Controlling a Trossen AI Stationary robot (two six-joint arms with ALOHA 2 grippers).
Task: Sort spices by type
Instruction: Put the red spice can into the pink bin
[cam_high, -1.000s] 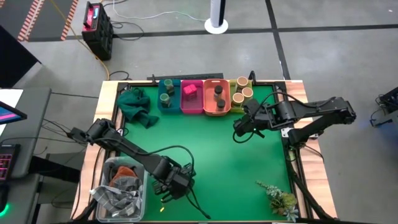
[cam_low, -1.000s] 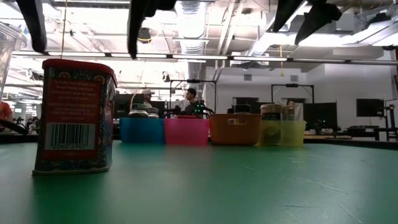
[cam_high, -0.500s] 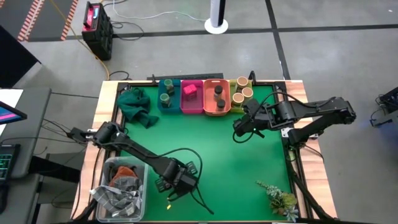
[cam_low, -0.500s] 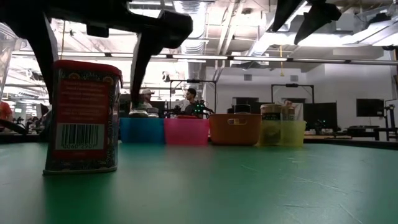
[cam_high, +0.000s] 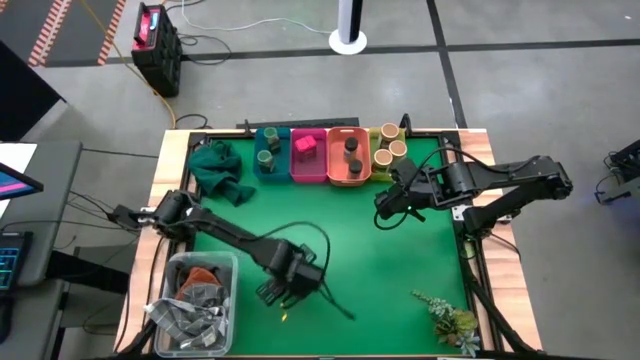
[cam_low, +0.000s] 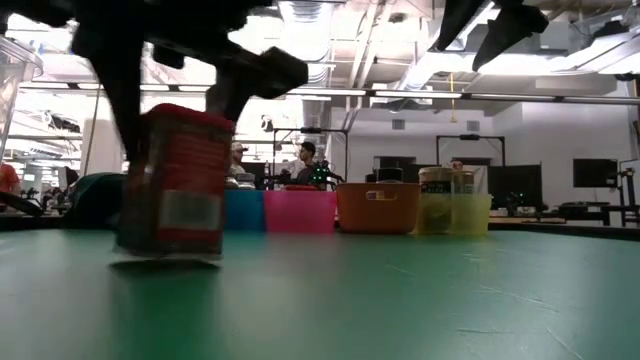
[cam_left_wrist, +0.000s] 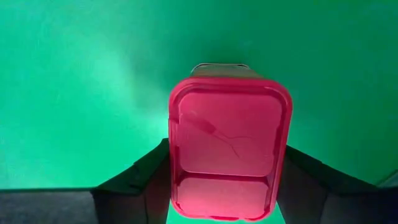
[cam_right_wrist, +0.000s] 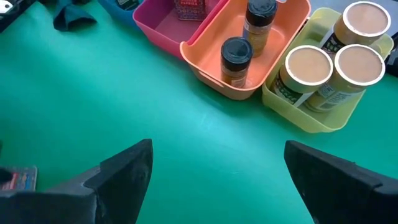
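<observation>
Spices are mostly sitting in the four bins lined up at the upper centre of the high view: a blue bin (cam_high: 268, 153) holding two jars, a pink bin (cam_high: 308, 158) holding a pink box (cam_right_wrist: 190, 9), an orange bin (cam_right_wrist: 249, 87) holding two glass jars with dark lids (cam_right_wrist: 236, 60), and a yellow bin (cam_right_wrist: 311, 118) holding three round jars with tan lids (cam_right_wrist: 302, 68). One more pink tin (cam_left_wrist: 227, 147) is standing apart, low and left of centre on the green desk (cam_high: 380, 270), where the left end effector (cam_high: 285, 289) is straddling it, one finger on each side; whether the fingers are pressing it or the tin is lifting cannot be told. In the low view the tin (cam_low: 176, 182) is blurring and tilting slightly at the left of the frame.

The right end effector (cam_high: 386, 207) is hovering in the upper right part of the desk, spread wide and empty, just in front of the orange and yellow bins.

A dark green cloth (cam_high: 217, 168) is lying left of the blue bin, a clear tub of rags (cam_high: 196, 304) is sitting at the lower left, and a leafy sprig (cam_high: 447, 318) is lying at the lower right.
</observation>
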